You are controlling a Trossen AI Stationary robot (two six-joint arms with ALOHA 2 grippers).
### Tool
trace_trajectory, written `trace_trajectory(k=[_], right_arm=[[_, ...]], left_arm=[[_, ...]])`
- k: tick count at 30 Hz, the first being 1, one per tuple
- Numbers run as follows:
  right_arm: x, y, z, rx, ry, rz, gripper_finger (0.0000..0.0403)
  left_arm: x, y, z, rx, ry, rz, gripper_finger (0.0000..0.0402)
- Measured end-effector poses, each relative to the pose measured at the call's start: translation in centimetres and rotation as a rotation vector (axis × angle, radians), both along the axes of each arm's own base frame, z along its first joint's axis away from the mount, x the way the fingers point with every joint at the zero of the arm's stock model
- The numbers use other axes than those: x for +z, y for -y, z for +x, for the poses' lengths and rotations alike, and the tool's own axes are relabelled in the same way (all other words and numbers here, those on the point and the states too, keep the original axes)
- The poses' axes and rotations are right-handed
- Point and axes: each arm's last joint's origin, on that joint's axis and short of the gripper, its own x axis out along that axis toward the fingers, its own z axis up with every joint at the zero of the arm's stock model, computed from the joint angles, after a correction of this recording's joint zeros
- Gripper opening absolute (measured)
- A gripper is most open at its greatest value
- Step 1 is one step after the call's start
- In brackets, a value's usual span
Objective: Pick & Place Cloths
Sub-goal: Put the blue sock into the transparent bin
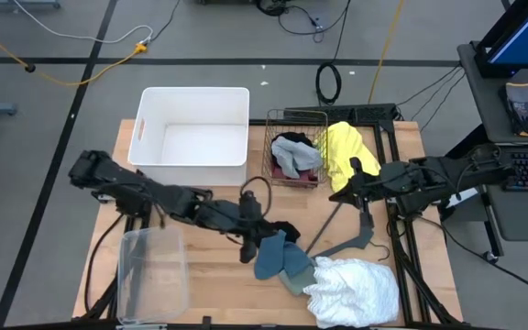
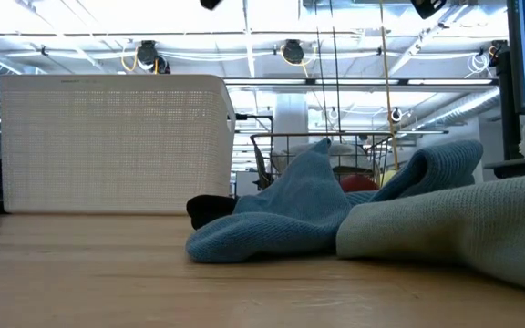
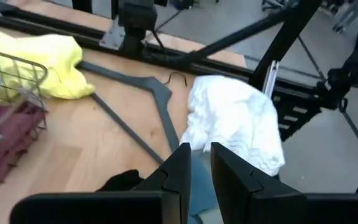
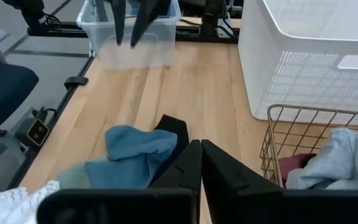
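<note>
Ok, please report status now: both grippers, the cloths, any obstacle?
Left gripper above blue cloth, nothing held. Right gripper shut, empty, beside yellow cloth. Hanger lies between.

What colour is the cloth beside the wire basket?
Bright yellow cloth; clearest in the high view.

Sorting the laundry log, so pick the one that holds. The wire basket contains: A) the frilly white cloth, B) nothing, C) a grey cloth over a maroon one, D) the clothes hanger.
C: in the high view a grey cloth fills the wire basket, and the right wrist view shows a maroon cloth under it.
</note>
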Motion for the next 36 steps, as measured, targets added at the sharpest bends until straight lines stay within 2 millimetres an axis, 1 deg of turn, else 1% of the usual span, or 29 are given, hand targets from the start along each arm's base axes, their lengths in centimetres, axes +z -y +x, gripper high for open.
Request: trace_trajectory(k=[9,12,15,19,21,26,28,30,34,36], right_arm=[[0.0,0.0,0.0,0.005,-0.003,0.0,0.0001],[0.0,0.0,0.0,0.006,-0.003,0.0,0.0001],[-0.1,0.0,0.0,0.009,-0.003,-0.002,0.0001],[-0.1,0.0,0.0,0.01,-0.004,-0.005,0.0001],[-0.1,0.0,-0.1,0.02,-0.007,-0.022,0.0001],[-0.1,-0.2,-0.1,0.075,-0.004,-0.046,0.0001],[-0.1,-0.2,-0.1,0.096,-0.003,-0.048,0.0001],[-0.1,-0.2,-0.1,0.097,-0.002,-0.05,0.0001],[-0.1,-0.2,-0.1,0.102,-0.001,-0.058,0.0001],[-0.1,-0.2,-0.1,0.106,0.0,-0.068,0.0001]], left_arm=[[-4.1,0.0,2.5,-0.069,-0.119,0.007,0.0063],[-5.4,-0.3,3.2,-0.045,-0.162,-0.054,0.0063],[-6.5,-0.6,3.7,0.01,-0.212,-0.156,0.0063],[-7.3,-0.8,4.3,0.049,-0.248,-0.307,0.0063],[-7.5,-0.6,4.4,0.067,-0.257,-0.351,0.0063],[-7.3,0.0,4.5,0.091,-0.241,-0.447,0.0068],[-7.3,0.4,4.5,0.104,-0.236,-0.468,0.0083],[-7.3,0.6,4.4,0.128,-0.234,-0.487,0.0106],[-7.4,0.8,4.3,0.207,-0.235,-0.514,0.0167],[-7.4,1.0,4.2,0.219,-0.232,-0.524,0.0197]])
